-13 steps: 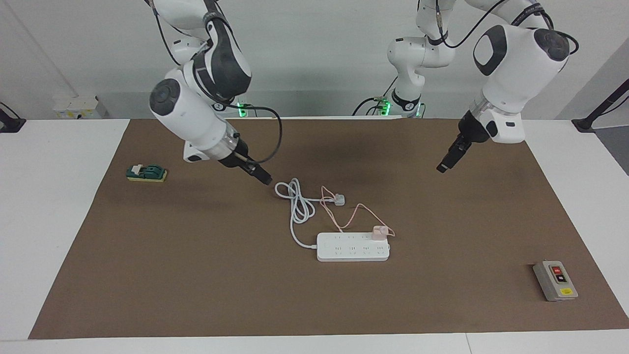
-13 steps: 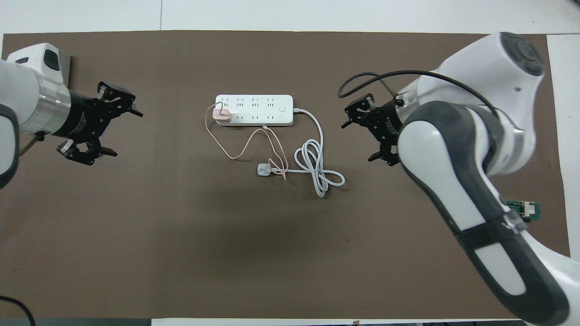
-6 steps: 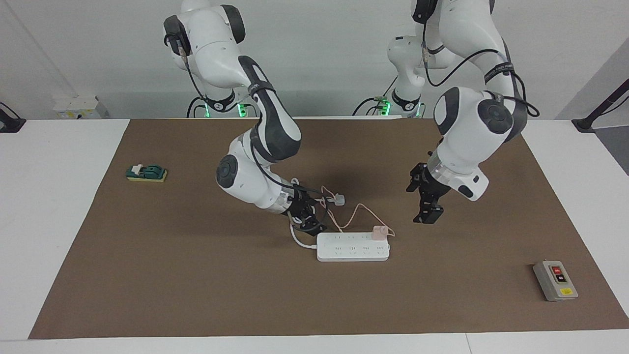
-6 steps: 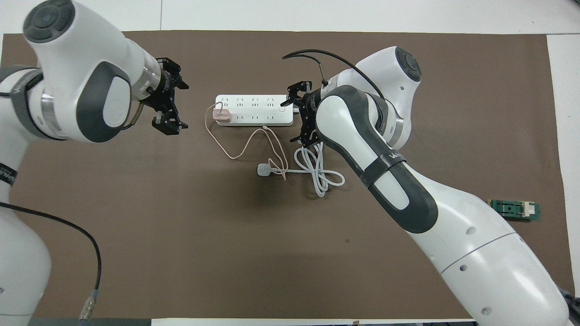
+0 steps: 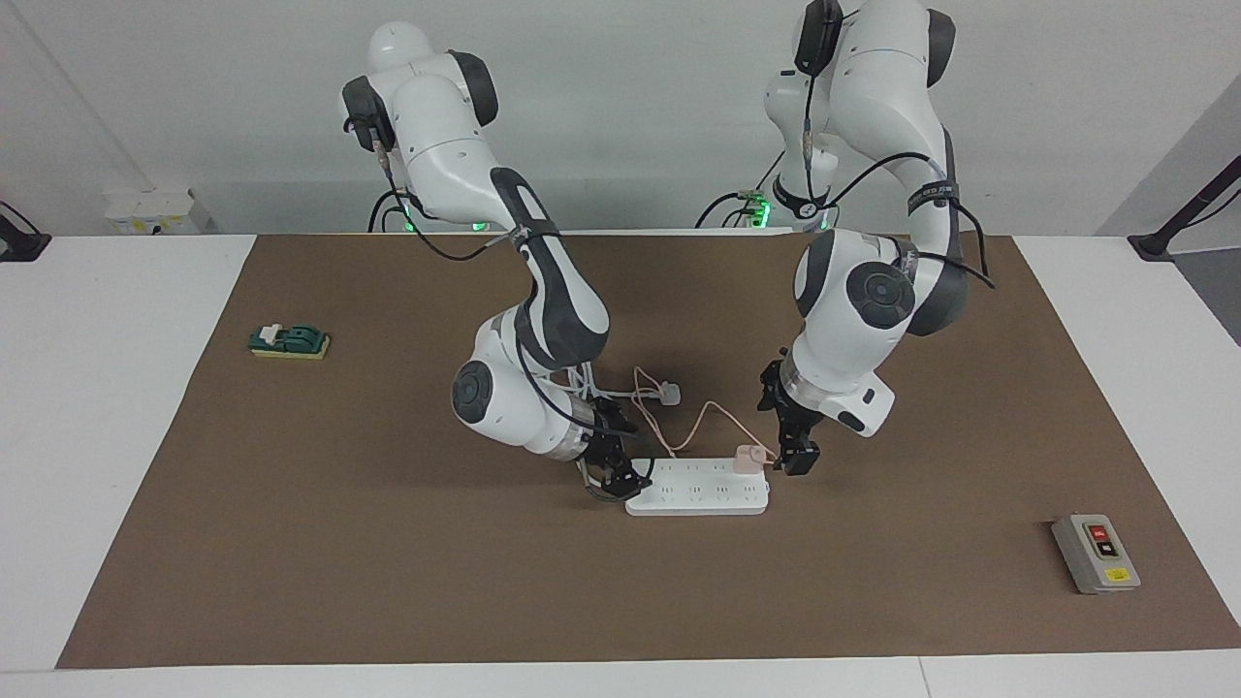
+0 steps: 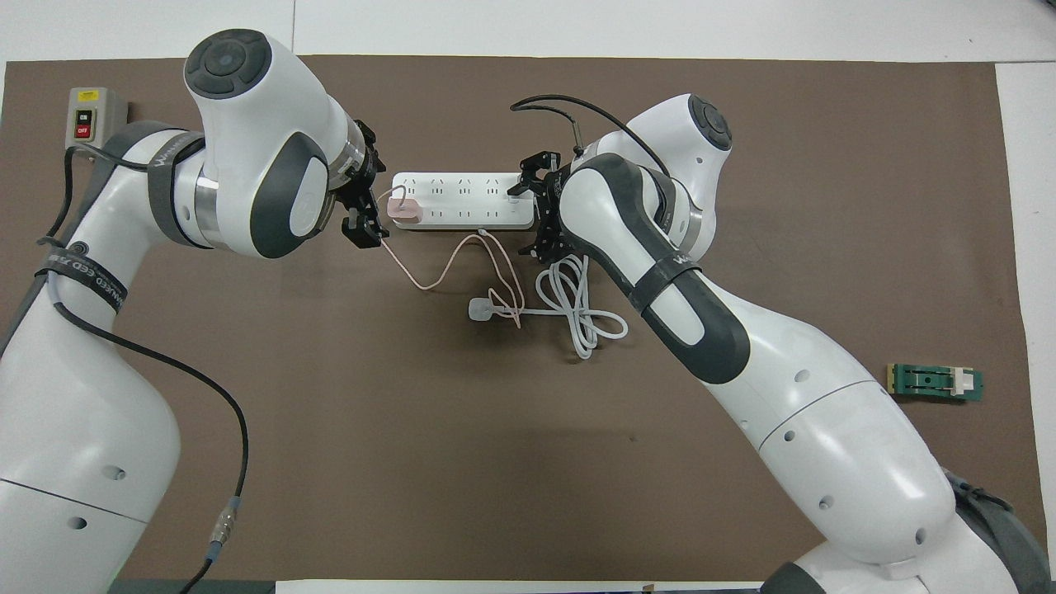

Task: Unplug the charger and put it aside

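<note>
The pale pink charger [image 5: 747, 458] [image 6: 404, 212] is plugged into the white power strip [image 5: 698, 496] [image 6: 462, 200] at the strip's end toward the left arm. Its thin pink cable [image 5: 713, 412] [image 6: 429, 280] loops on the mat nearer to the robots. My left gripper [image 5: 800, 460] [image 6: 371, 205] is open and low beside the charger, just off that end of the strip. My right gripper [image 5: 620, 477] [image 6: 528, 206] is open and low, with its fingers astride the strip's cord end.
The strip's thick white cord [image 6: 577, 305] lies coiled nearer to the robots, ending in a white three-pin plug [image 5: 669, 393] [image 6: 479, 309]. A grey switch box [image 5: 1096, 553] [image 6: 87, 124] sits toward the left arm's end. A green block [image 5: 289, 341] [image 6: 935, 383] sits toward the right arm's end.
Both arms have swung in and come down to the power strip. The left gripper has closed in on the charger's end, the right gripper on the cord end. The charger has not moved.
</note>
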Available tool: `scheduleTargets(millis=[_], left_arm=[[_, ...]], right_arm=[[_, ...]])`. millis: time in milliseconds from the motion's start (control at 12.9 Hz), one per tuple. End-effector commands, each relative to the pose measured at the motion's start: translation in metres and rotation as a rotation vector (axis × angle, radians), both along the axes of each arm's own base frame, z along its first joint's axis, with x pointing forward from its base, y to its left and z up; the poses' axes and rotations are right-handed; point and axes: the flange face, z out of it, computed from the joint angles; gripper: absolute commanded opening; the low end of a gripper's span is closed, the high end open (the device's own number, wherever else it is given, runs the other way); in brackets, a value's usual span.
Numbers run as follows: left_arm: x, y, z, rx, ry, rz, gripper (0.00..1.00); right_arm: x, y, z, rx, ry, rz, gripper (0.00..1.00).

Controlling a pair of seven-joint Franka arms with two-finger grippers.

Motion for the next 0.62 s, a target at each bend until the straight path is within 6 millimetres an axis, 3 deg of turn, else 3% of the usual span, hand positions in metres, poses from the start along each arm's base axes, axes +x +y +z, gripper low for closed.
scheduleTargets(millis=[0, 233, 544], left_arm=[[0.002, -0.011, -0.015, 0.015, -0.048, 0.033, 1.0], [-0.003, -0.01, -0.033, 0.032, -0.057, 0.031, 1.0], [-0.026, -0.027, -0.053, 0.045, -0.072, -0.012, 1.0]], right_arm=[[0.012, 0.0, -0.003, 0.026, 0.013, -0.028, 1.0], [0.019, -0.002, -0.003, 0.023, -0.006, -0.028, 1.0], [0.025, -0.001, -0.01, 0.02, -0.024, -0.031, 1.0]])
